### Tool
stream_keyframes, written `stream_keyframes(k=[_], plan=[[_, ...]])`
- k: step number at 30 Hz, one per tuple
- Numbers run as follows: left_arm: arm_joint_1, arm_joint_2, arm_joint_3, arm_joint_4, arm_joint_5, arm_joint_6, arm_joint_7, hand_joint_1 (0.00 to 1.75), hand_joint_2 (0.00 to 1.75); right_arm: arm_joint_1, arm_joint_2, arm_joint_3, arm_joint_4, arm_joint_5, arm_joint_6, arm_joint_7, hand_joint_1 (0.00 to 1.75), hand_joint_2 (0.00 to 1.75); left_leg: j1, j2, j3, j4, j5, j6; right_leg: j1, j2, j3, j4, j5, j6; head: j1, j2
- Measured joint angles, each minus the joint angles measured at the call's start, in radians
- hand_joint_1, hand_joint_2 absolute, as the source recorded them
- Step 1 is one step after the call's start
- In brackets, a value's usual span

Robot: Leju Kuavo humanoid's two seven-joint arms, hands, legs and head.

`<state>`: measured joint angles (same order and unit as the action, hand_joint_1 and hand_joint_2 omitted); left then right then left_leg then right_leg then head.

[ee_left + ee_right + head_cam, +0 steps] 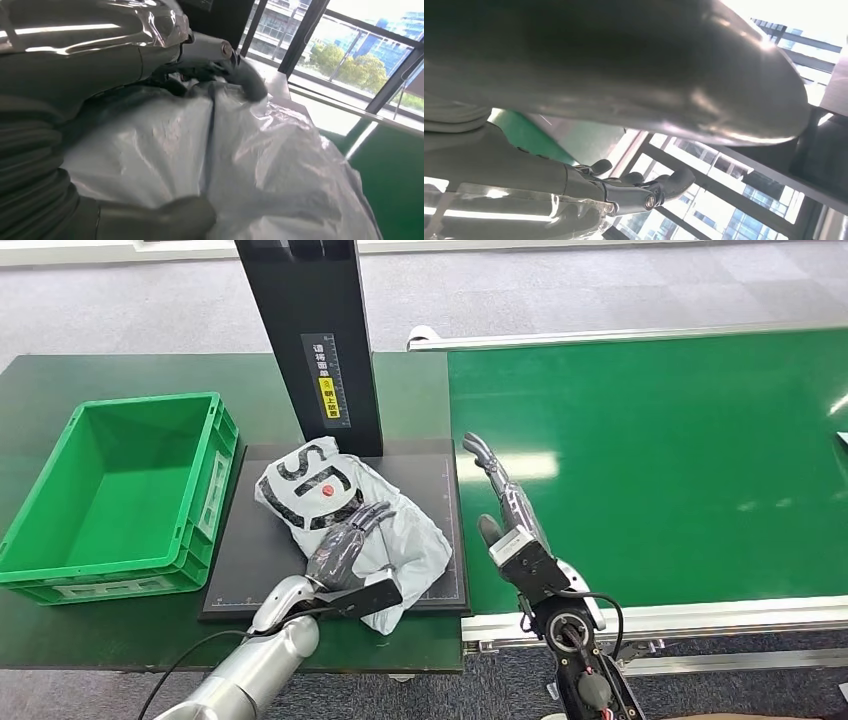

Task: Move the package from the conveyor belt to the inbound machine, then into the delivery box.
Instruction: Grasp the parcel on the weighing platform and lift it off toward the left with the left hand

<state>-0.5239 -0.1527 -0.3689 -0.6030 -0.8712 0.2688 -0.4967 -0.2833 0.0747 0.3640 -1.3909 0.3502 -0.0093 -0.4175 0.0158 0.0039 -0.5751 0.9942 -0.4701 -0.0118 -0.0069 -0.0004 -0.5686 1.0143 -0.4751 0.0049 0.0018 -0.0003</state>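
Left hand [345,545] closes on the package [340,515] on the machine plate [440,540] — right hand [500,495] spread, holding nothing, over the belt's edge [470,540].

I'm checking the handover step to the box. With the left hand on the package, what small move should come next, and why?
Probably lift the package slightly off the black platform: the left hand is just closing on it there, and the green box beside it is open.
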Motion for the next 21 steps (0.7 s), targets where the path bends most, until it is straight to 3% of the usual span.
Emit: stream_keyframes(k=[21], plan=[[-0.027,0.001,-0.003,0.026,0.060,0.040,-0.015,1.75,1.75,0.019,-0.002,-0.034,-0.030,-0.010,-0.007,0.001,0.00,0.00,0.000,0.001,-0.001,0.000,0.000,0.000,0.000,0.000,-0.001,0.000,0.000,0.000,0.000,0.000]])
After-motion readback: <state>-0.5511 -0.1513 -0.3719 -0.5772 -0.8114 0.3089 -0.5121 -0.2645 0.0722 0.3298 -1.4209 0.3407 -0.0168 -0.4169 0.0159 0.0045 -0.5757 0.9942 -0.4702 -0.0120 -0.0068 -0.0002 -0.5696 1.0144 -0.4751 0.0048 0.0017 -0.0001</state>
